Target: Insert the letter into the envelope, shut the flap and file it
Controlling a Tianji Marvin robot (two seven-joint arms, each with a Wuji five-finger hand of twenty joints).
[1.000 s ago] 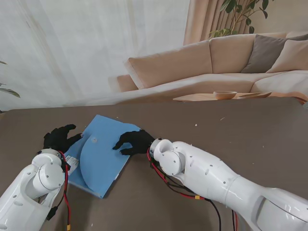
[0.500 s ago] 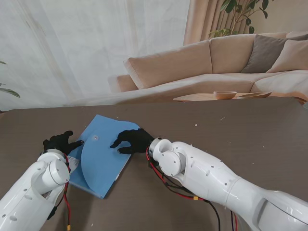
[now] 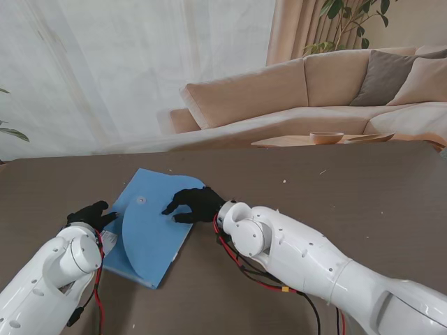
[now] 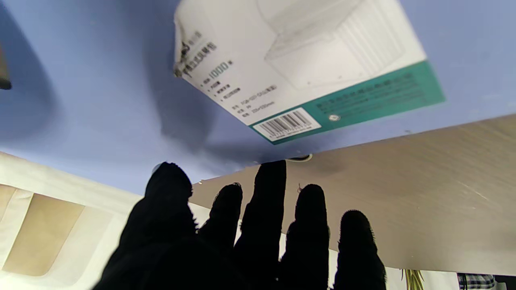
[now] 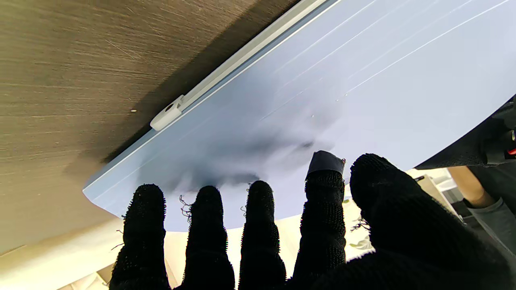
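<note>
Blue envelope (image 3: 150,227): tilted, one side raised off the table (image 3: 314,188), rounded flap (image 3: 147,241) folded over. Right hand (image 3: 195,204): hovering just over it, fingers (image 5: 258,209) spread, grasping nothing. Left hand (image 3: 89,216): fingers extended, fingertips (image 4: 270,177) reaching the envelope's label-bearing edge, unclenched.

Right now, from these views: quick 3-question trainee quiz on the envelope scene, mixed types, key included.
1. True or false: the right hand hovers just over the tilted blue plastic envelope.
2. Which hand is at the envelope's edge bearing the white printed label? A left hand B right hand
3. Fill in: the envelope lies on the dark brown wood-grain ___.

Key: 1 true; 2 A; 3 table.
</note>
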